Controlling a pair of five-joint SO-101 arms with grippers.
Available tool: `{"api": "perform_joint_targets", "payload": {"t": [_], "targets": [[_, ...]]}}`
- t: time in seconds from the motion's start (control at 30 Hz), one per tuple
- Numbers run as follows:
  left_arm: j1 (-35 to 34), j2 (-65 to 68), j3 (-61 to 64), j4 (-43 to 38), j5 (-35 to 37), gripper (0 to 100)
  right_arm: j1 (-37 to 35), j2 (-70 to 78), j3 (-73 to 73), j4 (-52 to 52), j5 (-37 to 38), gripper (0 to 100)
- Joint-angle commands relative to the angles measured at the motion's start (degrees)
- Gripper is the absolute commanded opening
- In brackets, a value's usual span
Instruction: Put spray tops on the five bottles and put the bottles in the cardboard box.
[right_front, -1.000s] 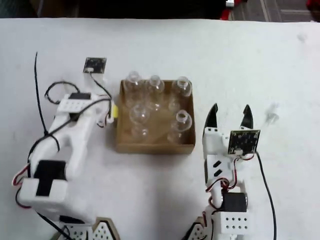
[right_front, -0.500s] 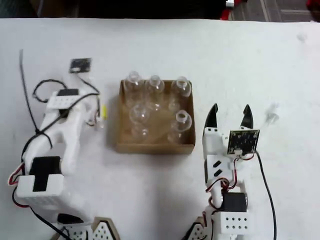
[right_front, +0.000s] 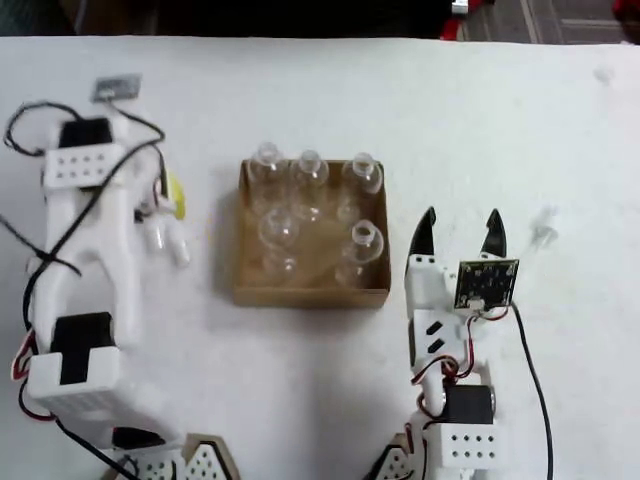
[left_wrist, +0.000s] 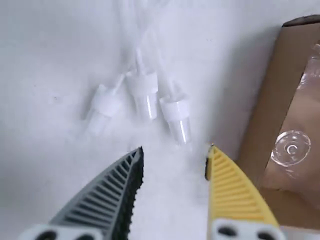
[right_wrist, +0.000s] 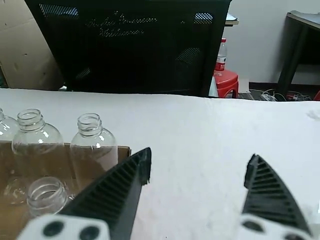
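Jaws apart, left gripper (left_wrist: 175, 149) faces flat-lying spray tops (left_wrist: 144, 95), tubes pointing away.

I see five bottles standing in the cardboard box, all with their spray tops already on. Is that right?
Not quite. The five bottles do stand in the cardboard box, but their necks are open, as the high view shows. Three spray tops lie on the table in front of the left tool.
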Motion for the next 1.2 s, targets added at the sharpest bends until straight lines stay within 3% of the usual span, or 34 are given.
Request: {"api": "perform_joint_targets", "payload": {"t": [0.0,0.13,0.33,0.47,0.63,0.77,0.87,1.17], "targets": [[-3.56,-1.1,-17.23,12.4,-7.91,20,-0.57,0.13,0.53,-1.19,0.7,27.2],[-6.99,-2.68,-17.93,12.31,-23.38,20,-0.57,0.13,0.53,-1.19,0.7,27.2],[-7.16,-11.91,-3.08,12.13,-61.45,20,-0.4,0.13,0.53,-1.45,0.7,27.2],[-7.08,-17.71,6.51,8.0,-75.43,20,-0.4,0.13,0.53,-1.54,0.79,27.2],[-6.9,-18.33,19.25,-7.65,-86.42,20,-0.31,0.04,0.53,-1.54,0.79,27.2],[-3.74,-18.33,26.02,-12.84,-94.68,20,-0.22,0.04,0.53,-1.54,0.79,27.2],[-0.66,-18.24,28.04,-16.0,-96.97,20,-0.31,0.04,0.53,-1.54,0.79,27.2],[4.7,-18.15,37.63,-36.66,-99.96,24,-0.22,0.13,0.53,-2.33,0.79,27.1]]}}
